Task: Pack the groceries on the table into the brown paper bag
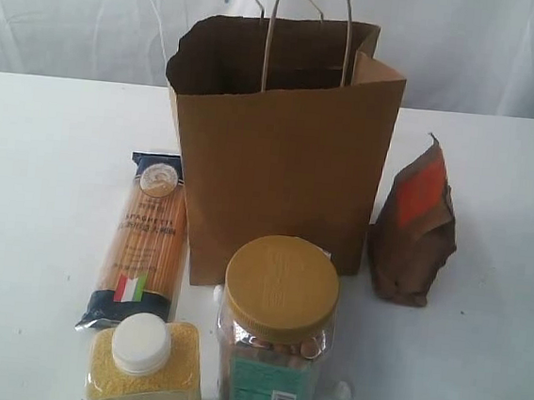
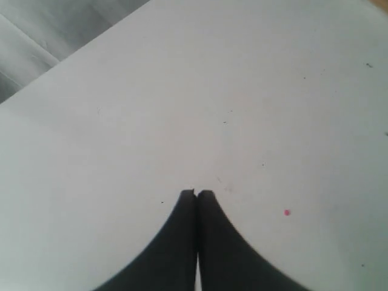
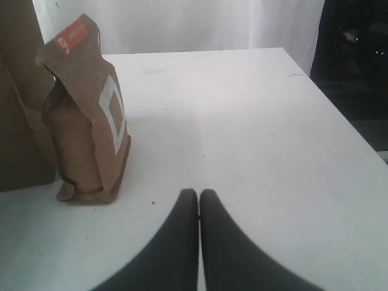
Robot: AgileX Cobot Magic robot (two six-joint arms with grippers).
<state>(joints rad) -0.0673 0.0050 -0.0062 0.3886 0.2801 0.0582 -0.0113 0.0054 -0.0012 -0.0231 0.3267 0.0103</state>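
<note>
Well, my left gripper and right gripper hang pressed together, empty, while the bag stands upright and open for loading.

White tabletop, plain. On it: brown paper bag, upright, open, centre back; spaghetti packet flat at its left; brown pouch standing at its right; white-capped bottle and yellow-lidded jar in front; two white lumps near jar.
</note>
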